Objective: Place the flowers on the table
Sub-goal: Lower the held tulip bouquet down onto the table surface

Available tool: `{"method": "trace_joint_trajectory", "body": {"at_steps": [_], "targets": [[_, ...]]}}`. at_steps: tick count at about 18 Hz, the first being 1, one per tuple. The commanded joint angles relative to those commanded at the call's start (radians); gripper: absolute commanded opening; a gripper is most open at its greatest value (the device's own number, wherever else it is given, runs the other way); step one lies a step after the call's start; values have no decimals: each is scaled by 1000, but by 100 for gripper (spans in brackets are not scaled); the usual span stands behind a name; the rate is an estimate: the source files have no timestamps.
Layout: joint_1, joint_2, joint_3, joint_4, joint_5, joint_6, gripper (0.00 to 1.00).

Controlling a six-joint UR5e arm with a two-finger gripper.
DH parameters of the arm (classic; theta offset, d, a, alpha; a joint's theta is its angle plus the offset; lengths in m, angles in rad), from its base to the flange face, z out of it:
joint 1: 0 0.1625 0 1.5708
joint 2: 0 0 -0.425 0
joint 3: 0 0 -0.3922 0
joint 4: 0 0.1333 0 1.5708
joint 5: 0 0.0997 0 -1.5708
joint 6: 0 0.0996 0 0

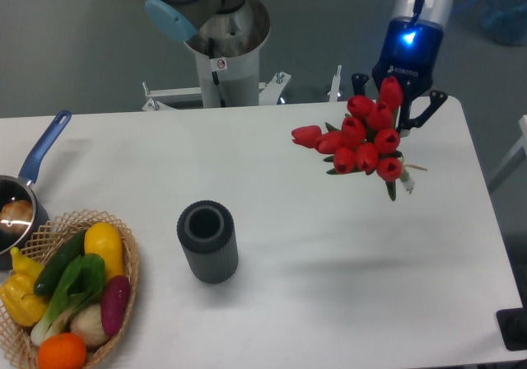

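The flowers [360,138] are a bunch of red tulip buds with green leaves, held in the air over the right part of the white table [313,245]. My gripper [401,118] comes down from the top right, under its blue-lit wrist. Its dark fingers [430,108] stand on either side of the bunch, and the buds hide the fingertips and most of the stems. The gripper is shut on the flowers. A short stem end pokes out below the buds.
A dark grey ribbed cylindrical vase [207,240] stands open-topped at the table's middle left. A wicker basket [123,291] of vegetables sits at the front left corner. A small pot with a blue handle [41,151] is at the left edge. The robot's base [222,52] stands behind the table.
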Motion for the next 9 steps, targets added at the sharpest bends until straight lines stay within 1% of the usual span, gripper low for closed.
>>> {"method": "trace_joint_trajectory", "body": {"at_steps": [2, 4, 6, 9], "targets": [[-11, -3, 5, 2, 117, 15, 38], [-28, -15, 8, 0, 206, 76, 38], [-49, -21, 8, 0, 278, 94, 38], [-103, -58, 9, 0, 400, 120, 38]]}}
